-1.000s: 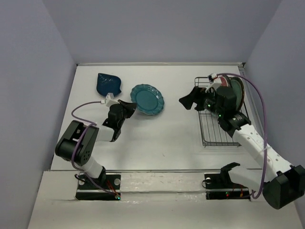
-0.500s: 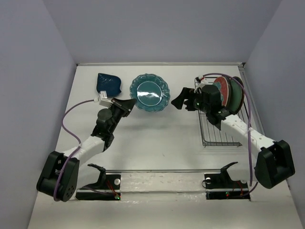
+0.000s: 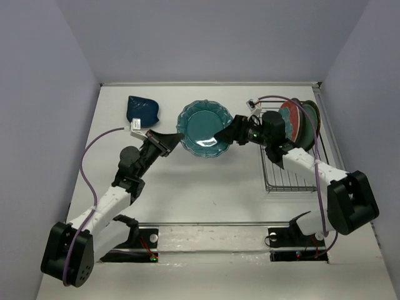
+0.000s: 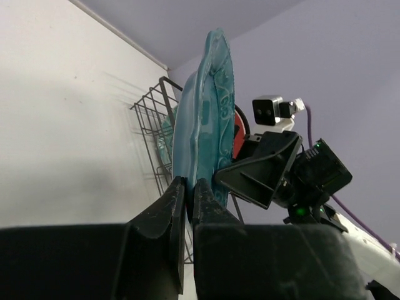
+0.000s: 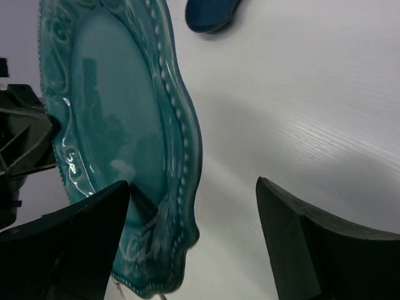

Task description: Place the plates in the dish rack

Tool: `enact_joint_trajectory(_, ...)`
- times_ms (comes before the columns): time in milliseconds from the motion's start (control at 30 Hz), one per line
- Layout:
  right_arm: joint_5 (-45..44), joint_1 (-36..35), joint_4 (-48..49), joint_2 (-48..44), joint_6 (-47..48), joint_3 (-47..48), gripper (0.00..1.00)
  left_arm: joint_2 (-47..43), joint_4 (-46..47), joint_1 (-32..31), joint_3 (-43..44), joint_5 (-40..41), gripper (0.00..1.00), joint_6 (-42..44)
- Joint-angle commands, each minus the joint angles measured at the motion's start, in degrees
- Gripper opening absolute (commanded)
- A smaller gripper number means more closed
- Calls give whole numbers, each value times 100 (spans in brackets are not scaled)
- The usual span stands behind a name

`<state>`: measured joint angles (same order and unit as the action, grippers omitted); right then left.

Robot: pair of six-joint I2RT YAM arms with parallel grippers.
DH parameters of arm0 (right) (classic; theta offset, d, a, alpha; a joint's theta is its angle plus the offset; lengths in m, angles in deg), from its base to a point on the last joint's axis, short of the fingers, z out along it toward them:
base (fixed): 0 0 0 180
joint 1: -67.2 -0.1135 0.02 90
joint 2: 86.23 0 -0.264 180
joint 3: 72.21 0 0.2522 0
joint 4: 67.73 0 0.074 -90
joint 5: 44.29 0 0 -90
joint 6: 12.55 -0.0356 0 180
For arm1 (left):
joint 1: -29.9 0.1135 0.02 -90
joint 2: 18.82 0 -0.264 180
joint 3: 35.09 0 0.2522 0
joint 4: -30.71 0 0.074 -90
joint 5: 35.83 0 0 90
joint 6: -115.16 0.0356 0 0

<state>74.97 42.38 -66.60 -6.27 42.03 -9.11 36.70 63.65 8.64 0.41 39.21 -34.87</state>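
My left gripper [image 3: 174, 139] is shut on the left rim of the teal scalloped plate [image 3: 205, 127] and holds it up above the table, tilted. In the left wrist view the plate [image 4: 203, 119] stands on edge between my fingers [image 4: 187, 194]. My right gripper [image 3: 226, 134] is open with its jaws straddling the plate's right rim [image 5: 181, 187], not closed on it. The navy leaf-shaped plate [image 3: 142, 110] lies at the far left. The black wire dish rack [image 3: 289, 169] holds several plates upright at its far end, among them the red one [image 3: 292, 120].
Pale lavender walls close the table at the back and both sides. The near half of the rack [image 3: 284, 178] shows bare tines. The rack's wires also show behind the plate in the left wrist view [image 4: 153, 112].
My left arm has lifted the teal plate off the table and carried it right. My right gripper has swung left from the rack to the plate's right rim.
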Motion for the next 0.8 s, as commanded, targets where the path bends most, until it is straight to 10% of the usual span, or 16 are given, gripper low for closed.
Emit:
enact_joint_trajectory(0, 687, -23, 1365, -25, -527, -214, 80, -455, 1245, -1, 472, -630, 6, -518)
enact_joint_trajectory(233, 722, -23, 1736, -385, -817, -452, 7, -525, 395, 7, 910, -921, 8, 102)
enact_joint_trajectory(500, -568, -23, 437, -1447, -161, -136, 7, -1184, -2074, 7, 1622, -211, 82, 1598)
enact_joint_trajectory(767, -3441, 91, -1884, -2134, 1334, 1033, 7, -1939, -3904, 7, 1966, 696, 92, 2908)
